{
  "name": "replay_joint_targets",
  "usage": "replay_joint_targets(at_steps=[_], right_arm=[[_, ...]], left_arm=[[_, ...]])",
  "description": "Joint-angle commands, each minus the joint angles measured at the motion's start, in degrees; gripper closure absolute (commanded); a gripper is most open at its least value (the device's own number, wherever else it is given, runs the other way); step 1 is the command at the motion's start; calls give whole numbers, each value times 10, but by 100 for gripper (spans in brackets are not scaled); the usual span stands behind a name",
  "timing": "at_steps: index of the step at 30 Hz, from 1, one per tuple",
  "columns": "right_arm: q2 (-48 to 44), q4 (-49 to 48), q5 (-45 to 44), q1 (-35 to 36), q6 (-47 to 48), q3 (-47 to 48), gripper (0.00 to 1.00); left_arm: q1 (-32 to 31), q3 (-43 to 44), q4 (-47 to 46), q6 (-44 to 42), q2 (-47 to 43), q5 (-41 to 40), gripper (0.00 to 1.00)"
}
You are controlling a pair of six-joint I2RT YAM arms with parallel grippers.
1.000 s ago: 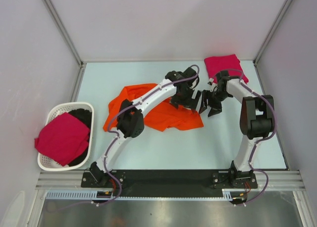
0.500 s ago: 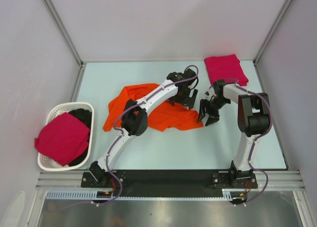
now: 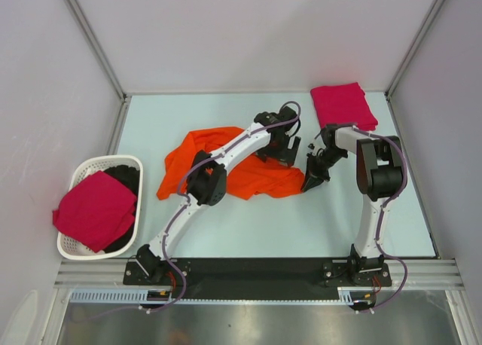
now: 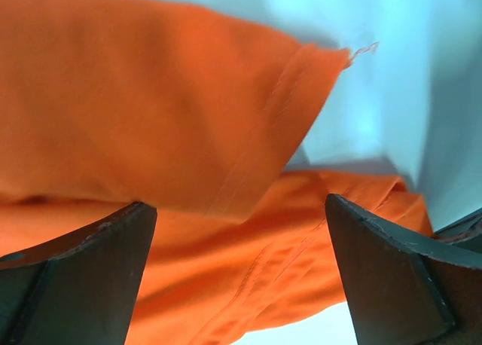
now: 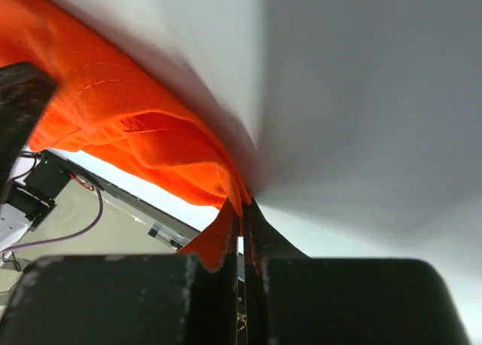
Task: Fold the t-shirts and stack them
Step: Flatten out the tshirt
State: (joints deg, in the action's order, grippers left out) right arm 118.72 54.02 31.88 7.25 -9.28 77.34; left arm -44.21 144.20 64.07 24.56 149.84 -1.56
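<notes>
So the pale blue table [image 3: 226, 224] takes up the middle of the overhead view. The biggest thing on it is the orange t-shirt [image 3: 263, 181], lying crumpled and unfolded around the middle, spread from left of centre over towards the right arm. Off at the left edge sits a white slatted basket [image 3: 98, 160] with a crimson-pink t-shirt [image 3: 94, 209] draped loosely over the top of it and something dark underneath. In the far right corner there's another crimson-pink t-shirt [image 3: 343, 104], this one folded into a neat flat rectangle, well apart from the orange one.

The left gripper [image 3: 286, 148] is reached out over the far right part of the orange shirt. In its wrist view its fingers [image 4: 75, 285] are spread wide with nothing between them, just a sleeve hem and more orange fabric below. Can't tell if they touch the cloth.

The right gripper [image 3: 310, 181] is down at the orange shirt's right edge, and in its wrist view the right gripper [image 5: 241, 232] has its jaws pinched together on a bit of that orange fabric.
</notes>
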Motion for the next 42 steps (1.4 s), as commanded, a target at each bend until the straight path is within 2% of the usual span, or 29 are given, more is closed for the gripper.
replay_joint_targets(at_steps=[1,2,5,6,8,9,16,20,24,28,29,31,32,33,38,42], right_arm=[[6,-6,-8,5,7,14,100],[6,-6,-8,4,7,13,100],[4,-7,-9,4,8,12,100],[2,-7,-9,4,7,12,100],[1,-7,-6,4,8,11,100],[-1,-7,-6,3,8,10,100],[-12,-8,-5,-7,8,10,100],[-16,-12,-2,-11,8,6,100],[-16,-15,-3,-11,8,4,100],[-11,-14,0,-11,9,10,100],[-10,-14,1,-11,8,12,100],[-8,-14,0,-11,8,13,100],[-7,-13,0,-11,8,13,100],[-8,-14,-1,-11,10,13,100],[-5,-15,2,-12,8,12,100],[-2,-15,6,-11,7,15,100]], left_arm=[[-5,40,-36,1,5,31,1],[-5,43,-40,0,5,30,2],[-3,45,-49,0,9,29,32],[-3,43,-50,1,11,25,57],[3,41,-49,7,18,25,83],[8,40,-49,8,19,25,100],[25,31,-38,4,16,-2,100],[38,60,-42,-6,-9,-1,100],[39,57,-46,-15,-50,-25,100],[36,50,-54,-23,-54,1,100],[35,42,-55,-25,-55,10,92],[29,36,-56,-28,-54,38,46],[26,32,-57,-27,-53,40,10],[21,34,-59,-27,-53,50,1],[10,55,-70,-30,-42,58,0],[5,65,-76,-28,-17,26,1]])
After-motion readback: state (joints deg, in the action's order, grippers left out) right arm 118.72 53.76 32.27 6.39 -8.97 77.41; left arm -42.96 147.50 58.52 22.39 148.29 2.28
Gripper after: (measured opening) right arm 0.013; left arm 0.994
